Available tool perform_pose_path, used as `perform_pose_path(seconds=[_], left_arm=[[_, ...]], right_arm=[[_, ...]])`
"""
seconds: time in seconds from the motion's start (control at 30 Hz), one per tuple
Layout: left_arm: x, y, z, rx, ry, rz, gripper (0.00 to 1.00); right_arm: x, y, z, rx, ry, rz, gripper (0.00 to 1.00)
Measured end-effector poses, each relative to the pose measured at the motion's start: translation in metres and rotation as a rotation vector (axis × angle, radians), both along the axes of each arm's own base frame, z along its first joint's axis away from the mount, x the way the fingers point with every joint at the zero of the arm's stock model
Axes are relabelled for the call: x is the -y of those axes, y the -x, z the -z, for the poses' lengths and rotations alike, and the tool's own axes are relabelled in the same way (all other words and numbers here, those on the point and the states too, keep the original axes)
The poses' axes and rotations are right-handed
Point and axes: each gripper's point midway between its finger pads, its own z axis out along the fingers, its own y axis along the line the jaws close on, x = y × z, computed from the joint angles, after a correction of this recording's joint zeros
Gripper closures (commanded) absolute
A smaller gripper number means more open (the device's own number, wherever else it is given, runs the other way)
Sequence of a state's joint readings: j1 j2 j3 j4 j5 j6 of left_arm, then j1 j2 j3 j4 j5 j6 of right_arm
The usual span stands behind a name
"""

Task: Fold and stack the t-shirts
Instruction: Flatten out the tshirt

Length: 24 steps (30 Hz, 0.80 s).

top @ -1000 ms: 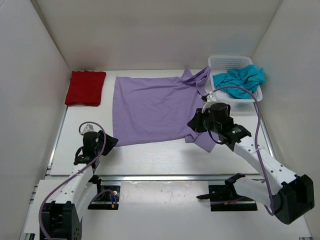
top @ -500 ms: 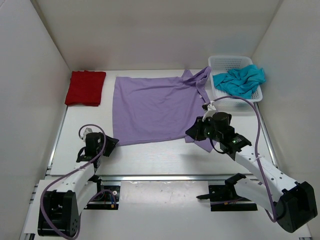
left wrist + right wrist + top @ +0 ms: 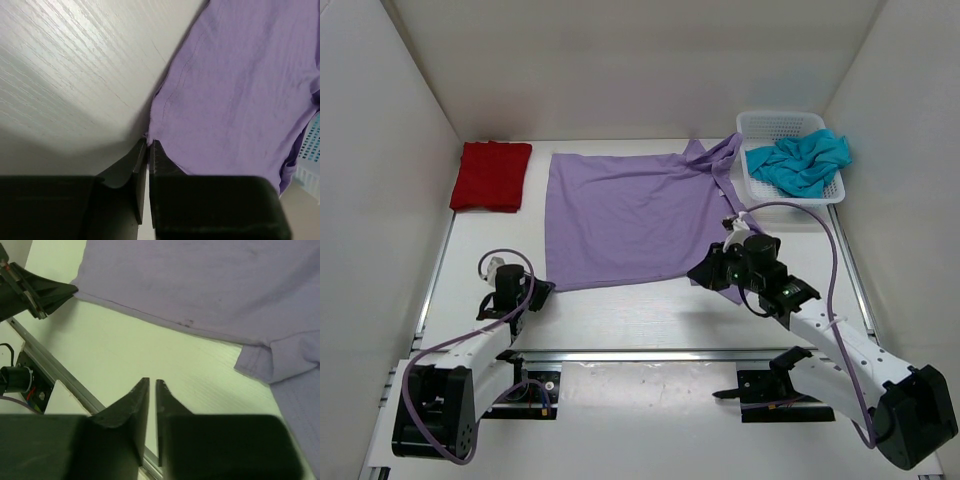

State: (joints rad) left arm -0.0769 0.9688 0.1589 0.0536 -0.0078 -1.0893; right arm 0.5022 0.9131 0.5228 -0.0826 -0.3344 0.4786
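Note:
The lavender t-shirt [image 3: 630,215] lies spread flat mid-table, its right sleeve [image 3: 280,360] folded near my right arm. My left gripper [image 3: 545,289] sits at the shirt's near-left corner, and in the left wrist view its tips [image 3: 148,142] are shut on the edge of the purple cloth [image 3: 240,90]. My right gripper [image 3: 700,274] hovers over bare table just in front of the shirt's near-right hem [image 3: 200,280]; its jaws [image 3: 152,382] stand a narrow slit apart with nothing between them. The red t-shirt [image 3: 492,176] lies folded at the back left. The teal t-shirt [image 3: 800,160] is bunched in the basket.
The white mesh basket [image 3: 780,122] stands at the back right against the wall. A metal rail [image 3: 650,353] runs along the table's near edge, with the arm bases just in front of it. White walls close in both sides and the back.
My left gripper has lowered at the shirt's near-left corner and closed on it. My right gripper has drawn back toward the near edge, off the sleeve, and its jaws have parted slightly.

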Motion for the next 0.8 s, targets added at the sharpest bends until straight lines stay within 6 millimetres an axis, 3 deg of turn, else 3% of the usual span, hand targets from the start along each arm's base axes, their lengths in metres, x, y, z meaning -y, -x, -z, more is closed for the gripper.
perform_pose_path(seconds=[0.1, 0.2, 0.37, 0.47, 0.63, 0.8], left_arm=[[-0.002, -0.003, -0.004, 0.011, -0.017, 0.004, 0.99], [-0.003, -0.014, -0.02, 0.042, -0.041, 0.018, 1.0], [-0.003, -0.044, -0.071, 0.177, -0.102, 0.064, 1.0], [-0.002, -0.049, -0.093, 0.251, -0.141, 0.098, 1.0], [0.0, -0.045, -0.096, 0.259, -0.21, 0.166, 1.0], [0.023, -0.041, -0.092, 0.239, -0.266, 0.3, 1.0]], right_arm=[[0.009, -0.001, 0.008, -0.024, 0.009, 0.04, 0.72], [0.022, 0.0, 0.02, -0.054, 0.037, 0.103, 0.64], [0.052, 0.011, 0.054, -0.167, 0.122, 0.226, 0.6], [0.074, 0.018, 0.07, -0.236, 0.19, 0.315, 0.59], [0.106, 0.029, 0.091, -0.337, 0.293, 0.455, 0.59], [0.127, 0.042, 0.114, -0.46, 0.415, 0.529, 0.6]])
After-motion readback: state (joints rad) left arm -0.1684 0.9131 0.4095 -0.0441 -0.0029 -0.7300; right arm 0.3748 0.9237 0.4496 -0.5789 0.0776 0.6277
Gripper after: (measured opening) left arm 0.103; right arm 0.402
